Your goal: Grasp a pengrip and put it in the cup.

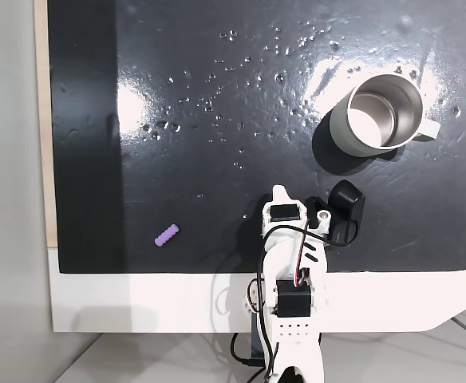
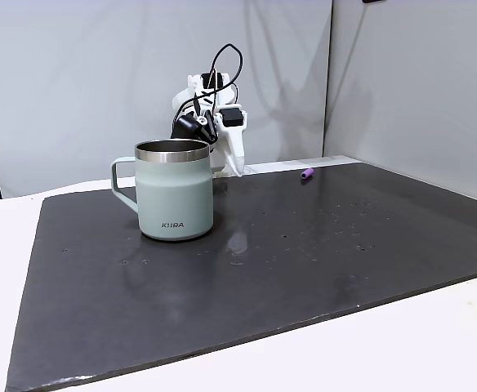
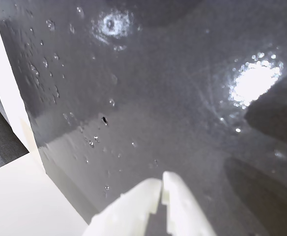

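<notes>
The light-purple ribbed pengrip lies on the black mat near its front left edge; in the side fixed view the pengrip is at the far right of the mat. The pale grey cup with a shiny steel inside stands upright at the back right, handle pointing right; from the side the cup is in the foreground. My gripper hangs folded over the mat's front edge, well right of the pengrip and nearer than the cup. In the wrist view the gripper is shut with nothing in it, above bare mat.
The black mat is speckled with small droplets and glare spots. It lies on a white table, whose bare strip runs along the front. In the side fixed view, grey walls stand close behind the arm.
</notes>
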